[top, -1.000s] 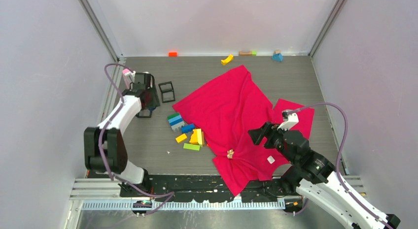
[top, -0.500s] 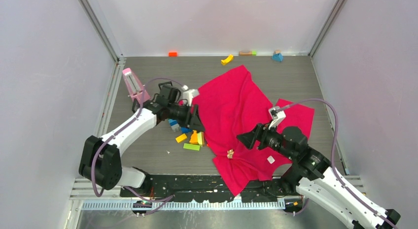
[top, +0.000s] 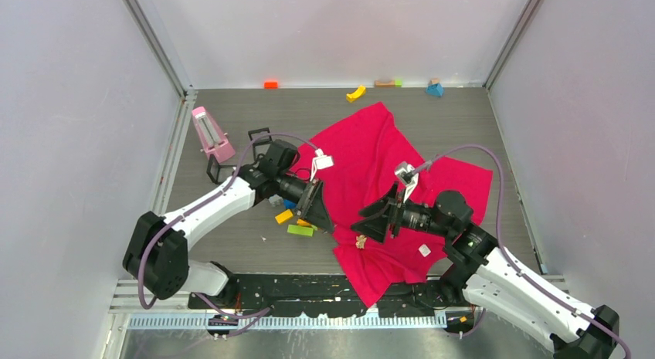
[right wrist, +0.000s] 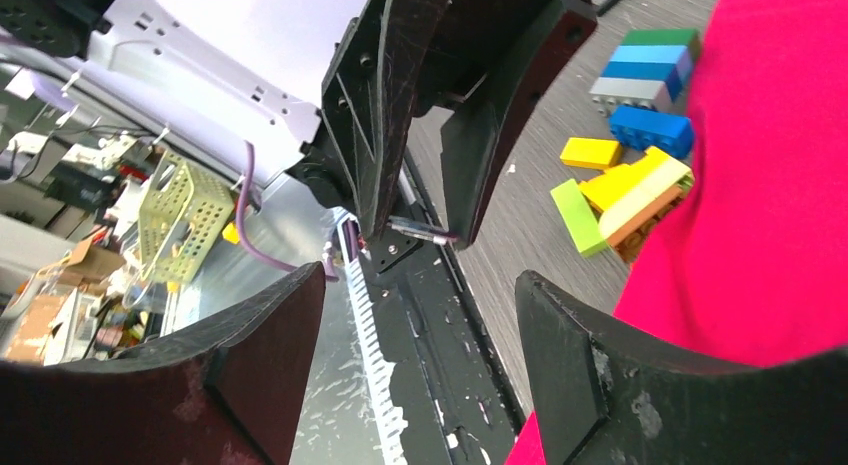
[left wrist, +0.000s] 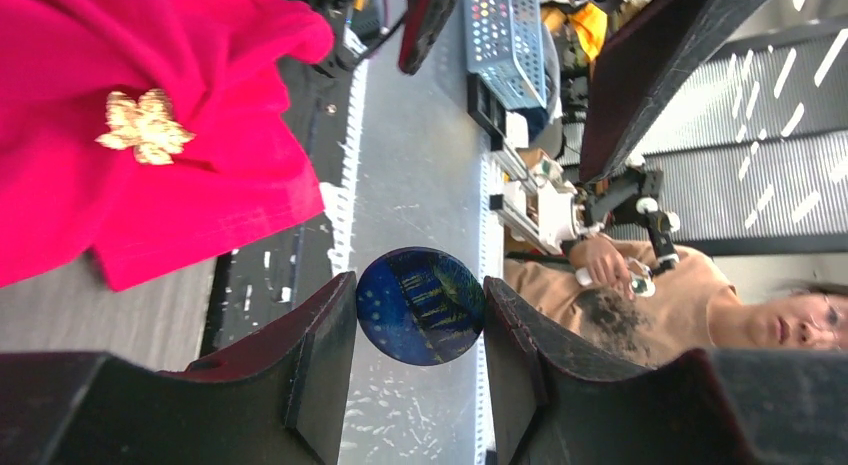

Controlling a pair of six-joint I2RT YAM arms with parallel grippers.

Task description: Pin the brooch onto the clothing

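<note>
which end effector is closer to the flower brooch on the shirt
Right. The right end effector hangs open just behind the brooch, almost over it; the left end effector, gripping a blue disc, is farther off to its left.

Left arm [top: 212, 206] and right arm [top: 525, 293], glossy white shells between black joint housings, mauve cable [top: 473, 148] looping along each, white camera mount [top: 322, 161] at each wrist, matte black wedge-shaped fingers [right wrist: 600, 375] with scuffed grey edges, bases [top: 202, 278] at seven and five o'clock
</note>
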